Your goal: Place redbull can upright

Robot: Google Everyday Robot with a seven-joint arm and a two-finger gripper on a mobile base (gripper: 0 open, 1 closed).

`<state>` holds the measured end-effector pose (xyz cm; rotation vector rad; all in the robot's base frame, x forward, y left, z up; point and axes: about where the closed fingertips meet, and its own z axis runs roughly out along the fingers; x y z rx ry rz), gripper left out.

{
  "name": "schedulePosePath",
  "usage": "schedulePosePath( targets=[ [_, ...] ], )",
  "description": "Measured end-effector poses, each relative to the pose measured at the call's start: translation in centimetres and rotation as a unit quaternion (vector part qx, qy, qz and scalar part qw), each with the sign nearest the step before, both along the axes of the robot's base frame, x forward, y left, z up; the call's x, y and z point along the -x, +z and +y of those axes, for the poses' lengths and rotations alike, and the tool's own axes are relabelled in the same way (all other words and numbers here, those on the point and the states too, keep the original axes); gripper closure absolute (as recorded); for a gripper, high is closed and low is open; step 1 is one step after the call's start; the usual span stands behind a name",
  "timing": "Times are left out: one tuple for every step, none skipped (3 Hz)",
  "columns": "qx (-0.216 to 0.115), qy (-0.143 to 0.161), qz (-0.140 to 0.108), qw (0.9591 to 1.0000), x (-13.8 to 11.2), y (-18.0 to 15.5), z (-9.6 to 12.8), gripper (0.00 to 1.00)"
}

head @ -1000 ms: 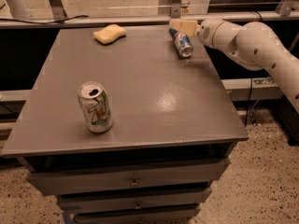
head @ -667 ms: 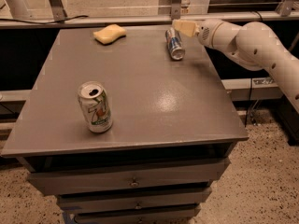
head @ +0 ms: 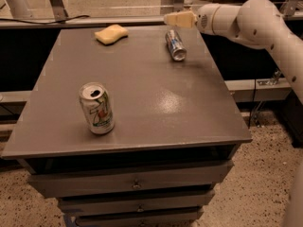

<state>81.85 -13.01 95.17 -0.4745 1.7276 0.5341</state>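
The redbull can point(head: 175, 45) lies on its side at the far right of the grey table point(head: 142, 93), its silver end facing the camera. My gripper point(head: 176, 19) hovers just above and behind the can, pointing left, and appears apart from it. The white arm point(head: 251, 18) reaches in from the right.
A white-and-green 7UP can point(head: 96, 108) stands upright near the table's front left. A yellow sponge point(head: 111, 33) lies at the far left-centre. Drawers point(head: 135, 184) sit below the tabletop. A railing and floor lie behind the table.
The redbull can has shifted slightly left and stays on its side on the table. My gripper has lifted up and away from it.
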Motion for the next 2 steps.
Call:
schedulePosePath(
  targets=[
    [0.103, 0.026, -0.001, 0.9943, -1.8, 2.9, 2.9, 0.0],
    [0.216, 0.041, 0.032, 0.9751, -3.3, 2.0, 6.5, 0.0]
  ],
)
